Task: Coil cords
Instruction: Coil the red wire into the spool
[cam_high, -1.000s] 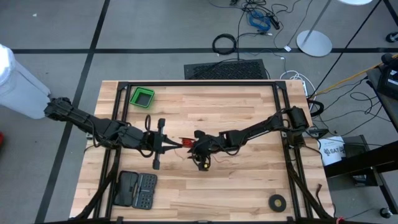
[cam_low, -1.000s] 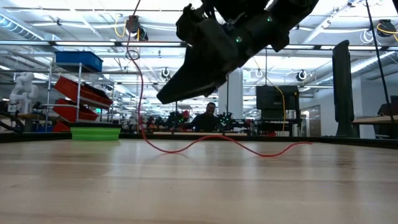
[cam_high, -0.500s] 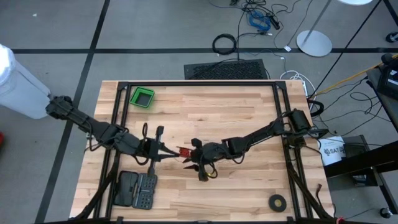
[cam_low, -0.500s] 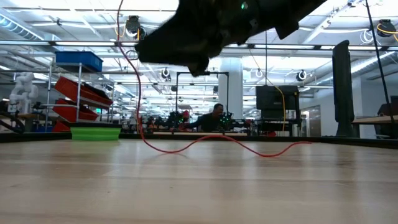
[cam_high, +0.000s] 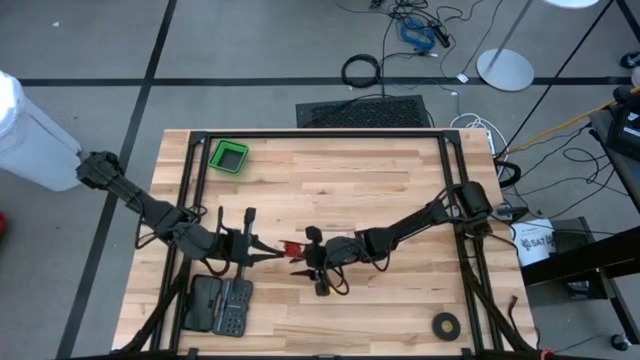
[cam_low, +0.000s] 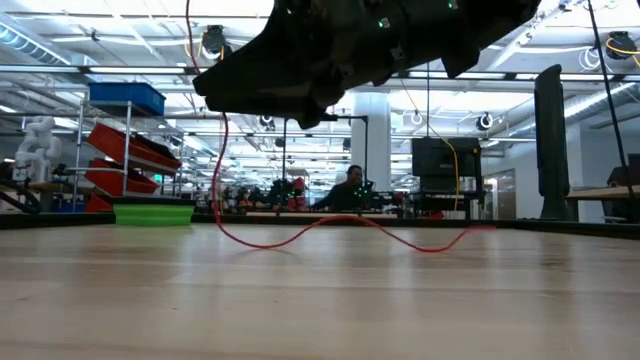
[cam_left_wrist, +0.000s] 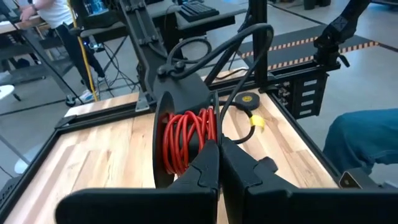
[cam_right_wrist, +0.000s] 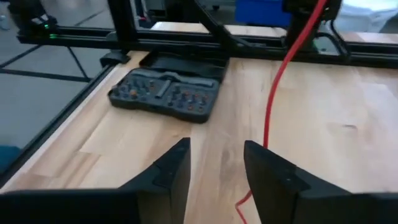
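Cords first: you are looking at one thin red cord (cam_left_wrist: 186, 140), wound in tight glossy loops between the two arms at the middle of the wooden table (cam_high: 400, 310). In the left wrist view the coil is sitting on a black round spool at the left tool's fingertips. The left tool (cam_high: 268, 253) is pointing at the coil with its fingers pressed together (whether they are pinching a strand, you cannot tell). The right tool (cam_right_wrist: 214, 171) is standing with a clear gap between its fingers, nothing in it. A loose red length is hanging down beside it and snaking in a soft wave across the planks in the low view. A square green bin (cam_high: 229, 156), a flat dark bit case (cam_high: 220, 305) and a black tape ring (cam_high: 446, 324) are lying well apart.
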